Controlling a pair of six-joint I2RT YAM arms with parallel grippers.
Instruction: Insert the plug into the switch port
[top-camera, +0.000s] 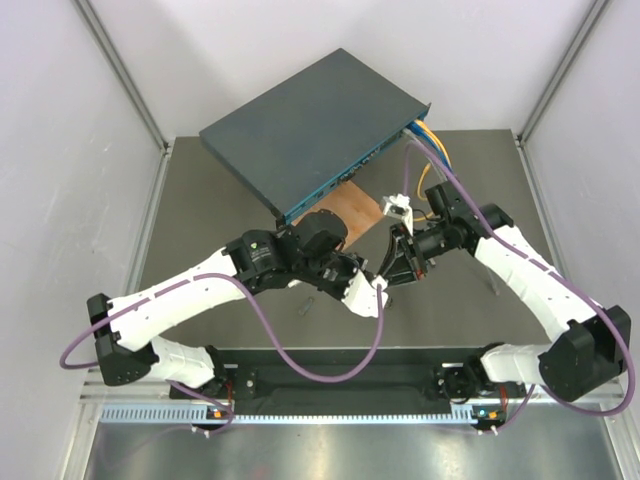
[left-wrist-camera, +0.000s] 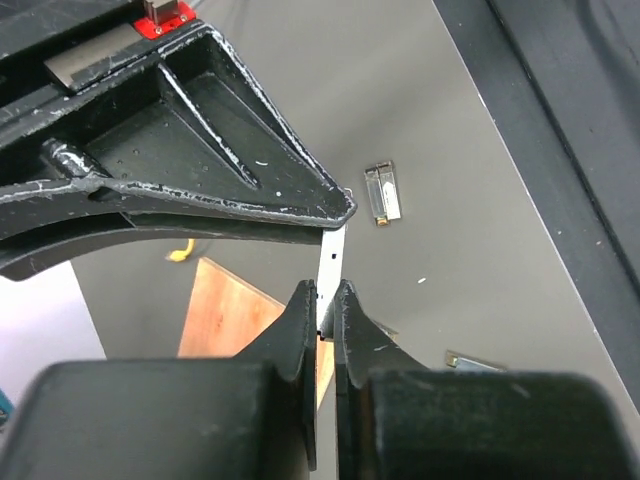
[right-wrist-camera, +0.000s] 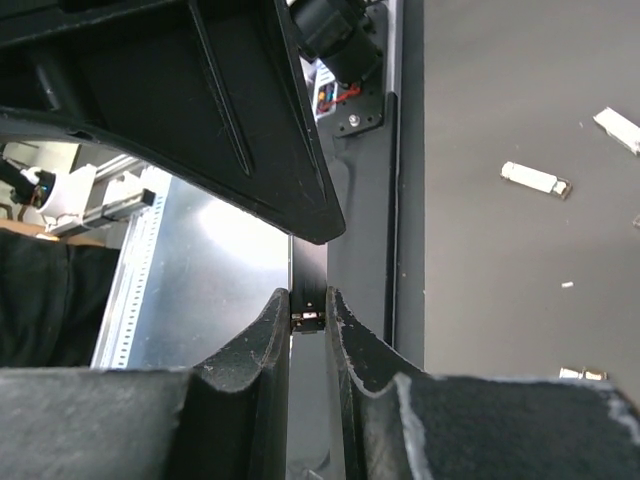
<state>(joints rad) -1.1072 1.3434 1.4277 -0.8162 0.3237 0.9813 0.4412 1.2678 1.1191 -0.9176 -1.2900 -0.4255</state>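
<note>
The switch (top-camera: 310, 125), a flat dark blue-grey box, lies at the back of the table with its teal socket face (top-camera: 345, 180) turned toward the arms. My two grippers meet tip to tip in front of it, over the mat. My left gripper (top-camera: 378, 282) (left-wrist-camera: 326, 300) is shut on a thin plug (left-wrist-camera: 331, 262), which looks like a white strip seen edge-on. My right gripper (top-camera: 398, 262) (right-wrist-camera: 309, 305) is letting go of the same plug (right-wrist-camera: 309, 285), seen as a dark strip with a metal end. The sockets are too small to make out.
A thin brown wooden square (top-camera: 352, 210) (left-wrist-camera: 225, 310) lies just before the switch. Yellow and blue cables (top-camera: 425, 140) leave the switch's right end. Loose small metal plugs (left-wrist-camera: 383, 192) (right-wrist-camera: 535, 178) lie on the dark mat. White walls stand on both sides.
</note>
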